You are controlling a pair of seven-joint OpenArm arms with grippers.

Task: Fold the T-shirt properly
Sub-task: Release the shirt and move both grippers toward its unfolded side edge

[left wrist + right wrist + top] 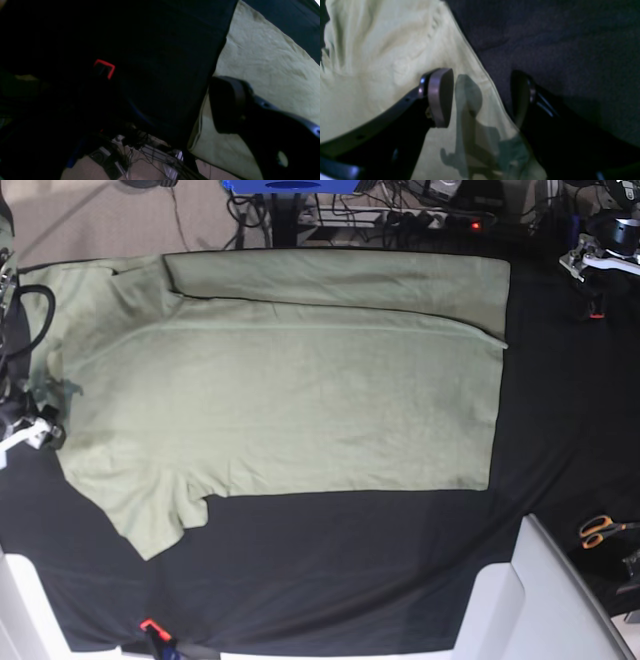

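Observation:
The pale green T-shirt lies spread flat on the black cloth. Its far long edge is folded over as a strip, and one sleeve points toward the front left. My right gripper is at the shirt's left end, open, its two fingers straddling the shirt's edge without pinching it. My left gripper hovers past the far right corner, off the shirt. In the left wrist view only one finger shows, far from centre over the shirt; nothing is held.
Orange-handled scissors lie on the cloth at the right. White box walls rise at the front right and front left. A small red marker sits at the front edge. Cables and a power strip run behind the table.

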